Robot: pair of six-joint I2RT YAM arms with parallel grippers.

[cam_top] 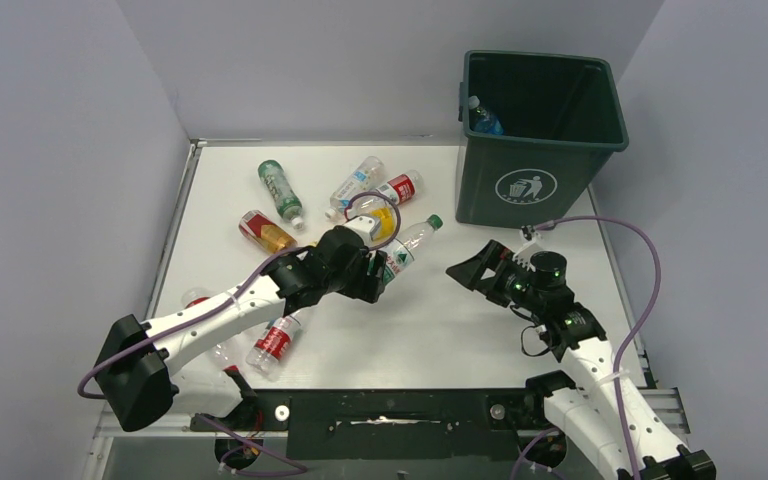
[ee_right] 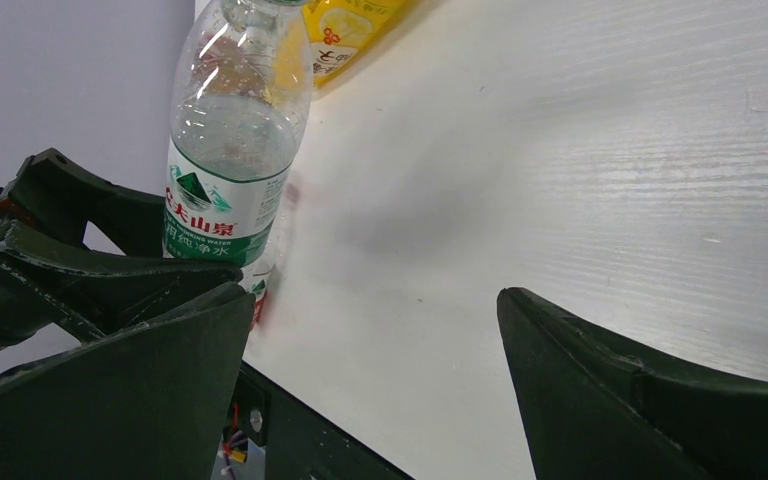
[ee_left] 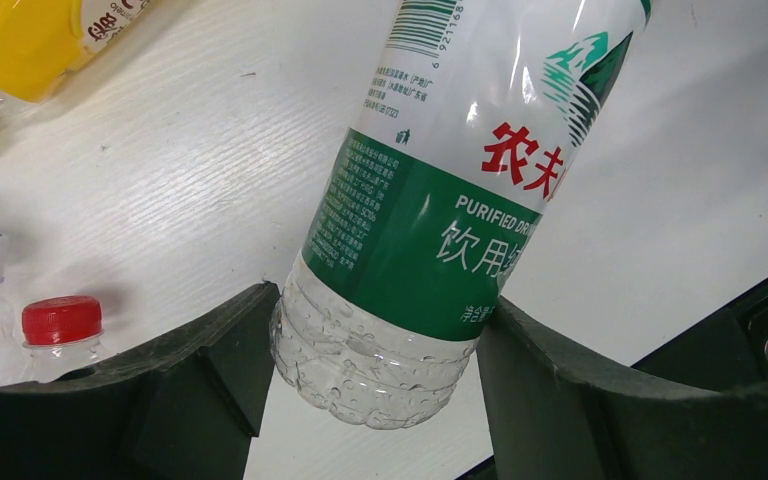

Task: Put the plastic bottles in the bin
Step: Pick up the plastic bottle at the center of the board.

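My left gripper point(cam_top: 378, 270) is shut on the base end of a clear plastic bottle point(cam_top: 406, 248) with a green label and green cap, low over the table's middle. In the left wrist view point(ee_left: 380, 300) both fingers press the bottle point(ee_left: 440, 180) just below its label. My right gripper point(cam_top: 472, 265) is open and empty, right of that bottle and in front of the dark green bin point(cam_top: 530, 185). The right wrist view point(ee_right: 375, 292) shows the same bottle point(ee_right: 230, 170) at its left. A blue-labelled bottle point(cam_top: 485, 120) lies inside the bin.
Loose bottles lie left of centre: a green one point(cam_top: 280, 190), a clear one point(cam_top: 355, 182), a red-labelled one point(cam_top: 400, 187), a yellow one point(cam_top: 382, 220), an amber one point(cam_top: 265, 232). Another red-labelled one point(cam_top: 275, 340) lies by the left arm. Grey walls enclose the table.
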